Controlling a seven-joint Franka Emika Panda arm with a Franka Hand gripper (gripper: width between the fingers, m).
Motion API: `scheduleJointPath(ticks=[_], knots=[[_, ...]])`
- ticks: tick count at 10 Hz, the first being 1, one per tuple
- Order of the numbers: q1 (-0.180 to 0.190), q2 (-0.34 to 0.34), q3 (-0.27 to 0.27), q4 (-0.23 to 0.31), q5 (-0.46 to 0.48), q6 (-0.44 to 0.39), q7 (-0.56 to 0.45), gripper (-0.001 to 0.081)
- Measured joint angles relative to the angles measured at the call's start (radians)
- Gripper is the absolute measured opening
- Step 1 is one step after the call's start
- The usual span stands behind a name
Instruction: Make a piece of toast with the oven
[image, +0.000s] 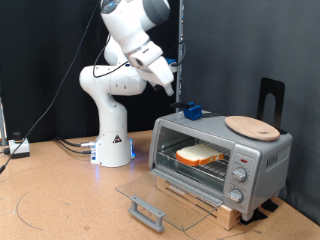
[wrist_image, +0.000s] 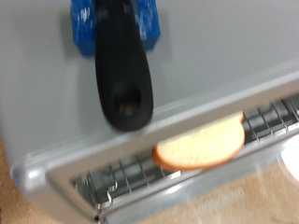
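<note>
1. Exterior view, from its left: the white Franka arm stands on the brown worktop (image: 60, 200), and its claw (image: 178, 100) hangs above the top of the boxy silver-grey toaster oven (image: 222, 152), close over a small blue object with a black handle (image: 191, 112) lying there. I cannot tell whether the claw's fingers are apart or together; nothing shows between them.
2. Further right, the oven's glass door (image: 155, 195) lies folded down flat in front, fully open. The flat, pale-faced slice of bread with golden crust (image: 202, 155) rests on the wire rack (image: 190, 166) inside; the wrist view shows the same slice (wrist_image: 200, 146) sitting near the rack's front edge.
3. On the oven's top, towards the exterior view's right, lies a round tan wooden board (image: 252, 126).
4. Risk, as I judge it: the slice sits near the opening, so a knock to the oven or the lowered door could shift it off the rack. A descending claw could also push the blue object along the top instead of gripping it.
</note>
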Motion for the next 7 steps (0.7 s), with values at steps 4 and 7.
scheduleJointPath(ticks=[4, 7], knots=[[-0.085, 0.071, -0.075, 0.021, -0.079, 0.025, -0.087, 0.0807], [-0.1, 0.099, -0.067, 0.04, -0.074, 0.007, -0.009, 0.0807]])
